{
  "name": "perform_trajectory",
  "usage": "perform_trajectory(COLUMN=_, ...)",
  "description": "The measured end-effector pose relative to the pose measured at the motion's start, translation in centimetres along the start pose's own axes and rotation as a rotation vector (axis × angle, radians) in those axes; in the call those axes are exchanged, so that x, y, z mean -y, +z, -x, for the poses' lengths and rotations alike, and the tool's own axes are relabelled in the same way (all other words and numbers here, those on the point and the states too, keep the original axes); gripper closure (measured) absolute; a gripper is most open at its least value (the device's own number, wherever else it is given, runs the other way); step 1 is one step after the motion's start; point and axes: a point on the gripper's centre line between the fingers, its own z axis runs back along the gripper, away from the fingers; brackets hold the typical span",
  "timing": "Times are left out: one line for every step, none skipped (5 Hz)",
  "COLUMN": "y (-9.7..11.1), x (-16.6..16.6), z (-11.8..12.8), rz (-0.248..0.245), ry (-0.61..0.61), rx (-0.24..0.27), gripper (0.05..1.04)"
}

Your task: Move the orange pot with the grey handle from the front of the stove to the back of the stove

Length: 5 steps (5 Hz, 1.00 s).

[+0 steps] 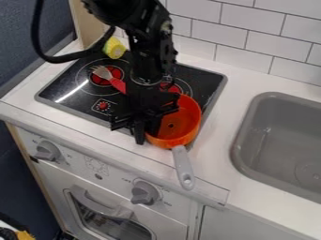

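no readable words or numbers, tiny dark print on the white oven front (pixel 116 174) below the orange pan (pixel 186 119), some beside the nearer gray knob (pixel 145 192), some beside the gray knob farther from the pan (pixel 46 151), all too small to make out

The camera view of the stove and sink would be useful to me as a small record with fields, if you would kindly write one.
claw: at the left rim of the orange pan; grip unclear
pan handle: grey, pointing to the counter's front
stovetop: black, with a red-handled utensil on it
back left: yellow item
right: grey sink
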Motion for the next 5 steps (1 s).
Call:
perform_trajectory(y=0.1, x=0.1, z=0.1, rz=0.006, ry=-0.013, rx=-0.004, gripper=0.990)
perform_trajectory(y=0.5, x=0.2, z=0.4, rz=0.023, ry=-0.016, rx=-0.018, gripper=0.998)
perform_trajectory(y=2.4, x=0.2, z=0.7, rz=0.058, ry=-0.003, rx=-0.059, gripper=1.006)
perform_trajectory(y=5.6, x=0.7, z=-0.6, rz=0.147, ry=0.049, rx=-0.083, gripper=1.011)
perform_trajectory(y=7.9, x=1.9, z=-2.0, rz=0.217, ry=0.081, rx=-0.085, gripper=1.011)
